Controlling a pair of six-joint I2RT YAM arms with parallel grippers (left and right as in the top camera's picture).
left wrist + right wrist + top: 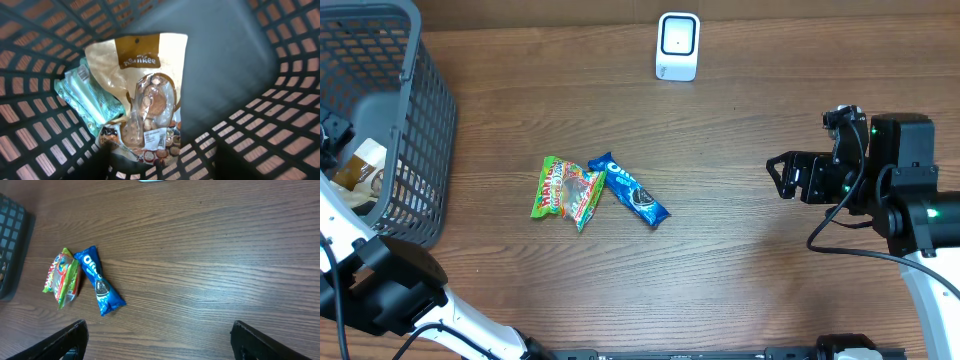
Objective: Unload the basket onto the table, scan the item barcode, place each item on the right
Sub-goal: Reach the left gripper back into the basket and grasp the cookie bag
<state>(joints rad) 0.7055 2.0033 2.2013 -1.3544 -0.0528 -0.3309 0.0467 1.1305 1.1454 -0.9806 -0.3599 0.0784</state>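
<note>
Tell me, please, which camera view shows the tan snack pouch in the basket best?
The left wrist view: it looks straight down into the basket, so the tan snack pouch lies mid-frame, white sticker included. Overhead catches only a sliver of it; the right wrist view shows just the basket's corner.

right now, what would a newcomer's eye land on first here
The bright green candy pack and the blue Oreo pack, lying side by side at the middle of the wooden table, catch the eye first. Next come the dark mesh basket at the left edge, with a tan snack pouch inside, and the white scanner at the far edge.
</note>
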